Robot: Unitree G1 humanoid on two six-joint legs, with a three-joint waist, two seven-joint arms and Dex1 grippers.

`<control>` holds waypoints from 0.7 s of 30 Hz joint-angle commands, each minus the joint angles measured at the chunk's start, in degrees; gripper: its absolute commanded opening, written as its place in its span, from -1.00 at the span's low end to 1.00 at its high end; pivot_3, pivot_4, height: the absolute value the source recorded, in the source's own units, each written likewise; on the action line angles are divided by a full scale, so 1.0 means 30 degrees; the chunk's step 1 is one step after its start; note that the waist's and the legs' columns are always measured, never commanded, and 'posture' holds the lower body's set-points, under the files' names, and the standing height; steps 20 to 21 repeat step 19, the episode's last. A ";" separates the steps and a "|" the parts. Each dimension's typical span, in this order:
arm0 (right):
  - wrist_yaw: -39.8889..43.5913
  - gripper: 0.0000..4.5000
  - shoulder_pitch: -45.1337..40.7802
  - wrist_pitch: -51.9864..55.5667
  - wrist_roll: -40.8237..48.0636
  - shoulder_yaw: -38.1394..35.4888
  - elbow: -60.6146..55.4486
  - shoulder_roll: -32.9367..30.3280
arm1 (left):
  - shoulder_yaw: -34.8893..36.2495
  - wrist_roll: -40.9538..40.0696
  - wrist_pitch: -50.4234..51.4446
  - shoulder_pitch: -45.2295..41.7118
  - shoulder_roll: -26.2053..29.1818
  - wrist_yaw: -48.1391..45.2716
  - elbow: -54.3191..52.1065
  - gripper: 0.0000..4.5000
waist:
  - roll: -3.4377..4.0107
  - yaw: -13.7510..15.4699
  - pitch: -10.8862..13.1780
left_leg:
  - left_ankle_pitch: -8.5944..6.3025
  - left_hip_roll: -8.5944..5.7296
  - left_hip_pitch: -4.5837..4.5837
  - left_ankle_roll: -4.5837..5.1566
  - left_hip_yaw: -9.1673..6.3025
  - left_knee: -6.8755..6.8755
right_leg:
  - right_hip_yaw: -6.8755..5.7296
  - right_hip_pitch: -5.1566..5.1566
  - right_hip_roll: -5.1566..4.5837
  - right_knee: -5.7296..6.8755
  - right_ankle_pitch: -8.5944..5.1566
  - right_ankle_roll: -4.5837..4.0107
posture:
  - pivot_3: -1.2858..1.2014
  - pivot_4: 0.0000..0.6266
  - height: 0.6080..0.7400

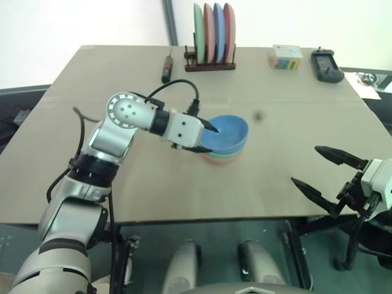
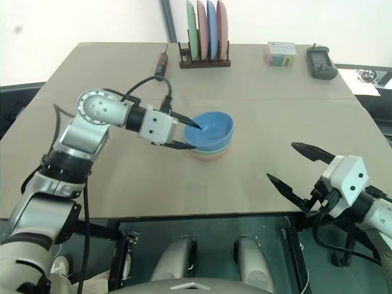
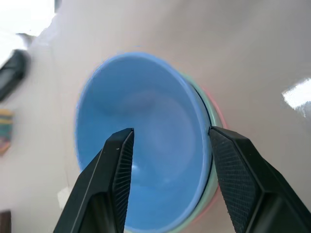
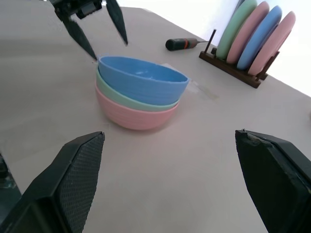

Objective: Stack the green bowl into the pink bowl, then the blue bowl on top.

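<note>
A tan table (image 1: 184, 184) is seen before a white wall, with a plate rack (image 1: 211, 37) and a screwdriver (image 1: 166, 68) at its far edge. The blue bowl (image 4: 143, 80) is nested upright, mouth up, in the green bowl (image 4: 126, 99), itself in the pink bowl (image 4: 136, 116), mid-table. The left gripper (image 3: 167, 141) is spread astride the blue rim, with no clamping seen. The right gripper (image 2: 294, 164) is held wide apart, well clear.
</note>
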 commanded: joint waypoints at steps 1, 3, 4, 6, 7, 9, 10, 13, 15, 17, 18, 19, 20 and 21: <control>0.0159 1.00 -0.0989 0.0668 -0.0035 0.0588 0.0850 -0.0746 | 0.2788 -0.2545 0.4768 0.3158 0.0600 0.2617 -0.4409 0.14 | 0.0012 -0.0015 -0.0006 | 0.0000 0.0003 0.0005 0.0000 0.0007 -0.0001 | 0.0002 -0.0002 0.0000 0.0000 0.0000 0.0000 | 0.03 -0.52 1.00; 0.0467 1.00 -0.1496 0.0955 -0.0026 0.1008 0.1587 -0.1078 | 0.3680 -0.4073 0.6649 0.5632 0.0919 0.3017 -0.6248 0.52 | 0.0016 -0.0032 -0.0009 | 0.0000 0.0006 0.0015 0.0000 0.0001 -0.0005 | -0.0001 0.0001 0.0002 0.0005 -0.0002 -0.0001 | 0.03 -0.52 1.00; 0.0704 1.00 -0.1785 0.1388 0.0304 0.1133 0.2093 -0.1266 | 0.4313 -0.4584 0.7142 0.7267 0.0942 0.3310 -0.6855 0.72 | 0.0015 0.0003 -0.0010 | 0.0000 0.0011 0.0020 0.0000 0.0000 -0.0008 | -0.0004 -0.0001 0.0005 0.0007 -0.0003 -0.0002 | 0.03 -0.52 1.00; 0.1197 1.00 -0.2186 0.2005 0.0791 0.1134 0.2953 -0.1592 | 0.5131 -0.4829 0.7710 0.9394 0.1111 0.3870 -0.7555 0.98 | 0.0032 -0.0004 -0.0017 | -0.0001 0.0013 0.0022 0.0000 0.0009 -0.0012 | -0.0003 -0.0001 -0.0002 0.0000 -0.0003 -0.0003 | 0.03 -0.52 1.00; 0.1438 1.00 -0.2424 0.2098 0.0655 0.1097 0.3551 -0.1875 | 0.5687 -0.4943 0.7689 1.0432 0.1296 0.3912 -0.7866 0.98 | 0.0021 0.0036 -0.0014 | -0.0001 0.0010 0.0024 0.0001 0.0014 -0.0012 | 0.0002 -0.0001 -0.0006 0.0000 -0.0003 -0.0004 | 0.03 -0.52 1.00; 0.2282 1.00 -0.2494 0.2146 0.0466 0.0776 0.4512 -0.2578 | 0.7155 -0.5574 0.8756 1.1922 0.1587 0.4536 -0.8156 0.98 | 0.0020 0.0121 -0.0013 | -0.0001 0.0008 0.0019 0.0001 0.0010 -0.0008 | -0.0004 -0.0002 -0.0007 -0.0006 -0.0004 -0.0004 | 0.03 -0.52 1.00; 0.2566 1.00 -0.2460 0.1908 0.0385 0.0444 0.4817 -0.2748 | 0.7883 -0.6192 0.9152 1.2705 0.1888 0.4208 -0.8363 0.98 | 0.0019 0.0129 -0.0013 | -0.0001 0.0005 0.0016 0.0001 0.0008 -0.0004 | -0.0005 -0.0004 -0.0008 -0.0007 -0.0005 -0.0003 | 0.03 -0.52 1.00; 0.3041 1.00 -0.2131 0.1042 -0.0059 -0.0675 0.5258 -0.3096 | 0.9406 -0.6703 0.9330 1.4212 0.2355 0.4223 -0.8447 0.98 | 0.0026 0.0147 -0.0017 | -0.0002 0.0007 0.0015 0.0000 0.0007 -0.0005 | -0.0015 -0.0012 -0.0018 -0.0013 -0.0007 -0.0003 | 0.03 -0.52 1.00; 0.3717 1.00 -0.1667 0.0921 -0.0025 -0.1279 0.5297 -0.3371 | 0.9983 -0.6768 0.9350 1.4780 0.2417 0.4486 -0.8533 0.98 | 0.0034 0.0135 -0.0022 | -0.0003 0.0000 0.0015 -0.0002 0.0013 -0.0005 | -0.0015 -0.0010 -0.0028 -0.0020 -0.0008 -0.0002 | 0.03 -0.52 1.00; 0.4282 1.00 -0.1347 0.1307 0.0579 -0.1778 0.5161 -0.3542 | 1.0399 -0.7056 0.9527 1.5066 0.2323 0.4753 -0.8627 0.98 | 0.0034 0.0129 -0.0022 | -0.0004 0.0001 0.0018 -0.0002 0.0020 -0.0010 | -0.0014 -0.0010 -0.0029 -0.0025 -0.0008 -0.0002 | 0.03 -0.52 1.00; 0.4487 1.00 -0.1279 0.1430 0.0809 -0.1960 0.5175 -0.3600 | 1.0435 -0.6985 0.9334 1.5285 0.2342 0.4714 -0.8686 0.98 | 0.0033 0.0111 -0.0022 | -0.0004 0.0002 0.0012 -0.0002 0.0020 -0.0010 | -0.0014 -0.0016 -0.0029 -0.0026 -0.0008 -0.0002 | 0.03 -0.52 1.00; 0.4584 1.00 -0.1302 0.1507 0.0910 -0.2032 0.5196 -0.3651 | 1.0438 -0.6923 0.9130 1.5446 0.2340 0.4724 -0.8677 0.98 | 0.0033 0.0111 -0.0022 | -0.0004 0.0005 0.0014 -0.0002 0.0021 -0.0012 | -0.0013 -0.0016 -0.0029 -0.0026 -0.0008 -0.0002 | 0.03 -0.52 1.00; 0.4584 1.00 -0.1302 0.1507 0.0910 -0.2032 0.5196 -0.3651 | 1.0438 -0.6923 0.9130 1.5446 0.2340 0.4724 -0.8677 0.98 | 0.0033 0.0111 -0.0022 | -0.0004 0.0005 0.0014 -0.0002 0.0021 -0.0012 | -0.0013 -0.0016 -0.0029 -0.0026 -0.0008 -0.0002 | 0.03 -0.52 1.00; 0.4584 1.00 -0.1302 0.1507 0.0910 -0.2032 0.5196 -0.3651 | 1.0438 -0.6923 0.9130 1.5446 0.2340 0.4724 -0.8677 0.98 | 0.0033 0.0111 -0.0022 | -0.0004 0.0005 0.0014 -0.0002 0.0021 -0.0012 | -0.0013 -0.0016 -0.0029 -0.0026 -0.0008 -0.0002 | 0.03 -0.52 1.00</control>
